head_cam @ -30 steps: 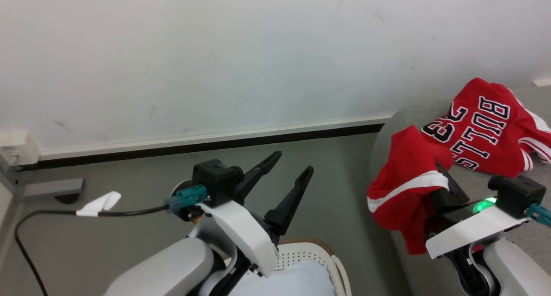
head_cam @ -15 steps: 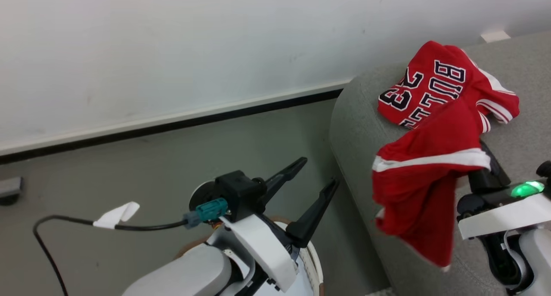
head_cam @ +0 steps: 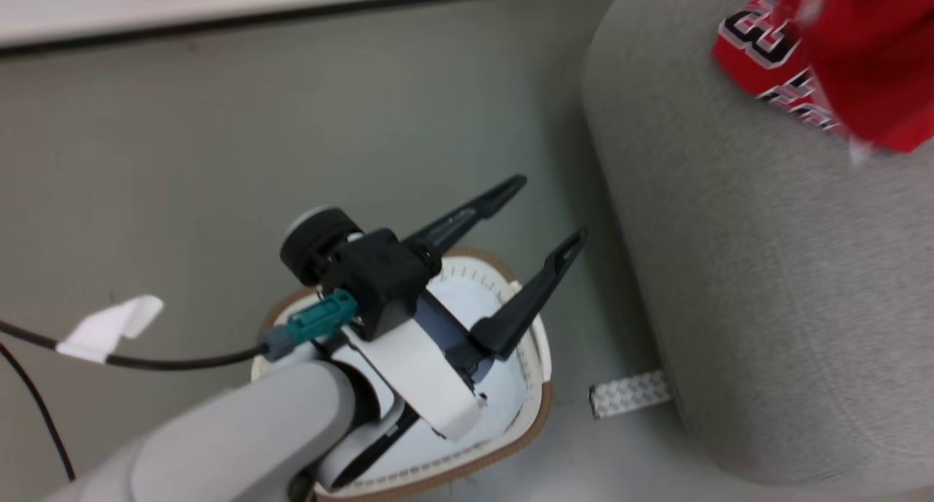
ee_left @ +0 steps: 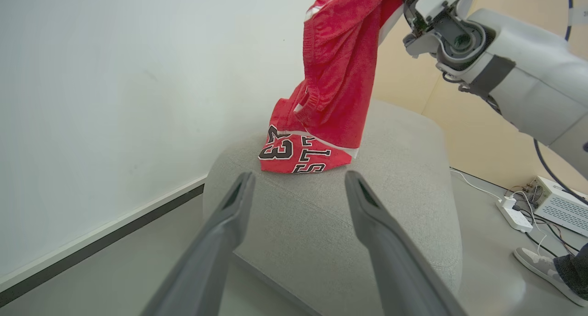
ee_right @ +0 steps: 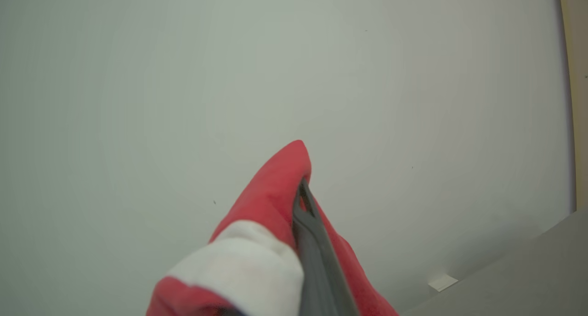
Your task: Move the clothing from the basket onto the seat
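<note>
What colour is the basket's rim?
Brown, around the white perforated basket; the head view shows it best.

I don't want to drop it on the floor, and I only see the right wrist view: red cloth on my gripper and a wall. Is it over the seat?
Observer: Yes, the red shorts hang from the right gripper above the grey seat.
Operator: Is anything on the seat yet?
Observer: A red jersey numbered 23 lies there, under the shorts.
Operator: And my other gripper?
Observer: The left gripper is open, holding nothing, above the laundry basket.
</note>
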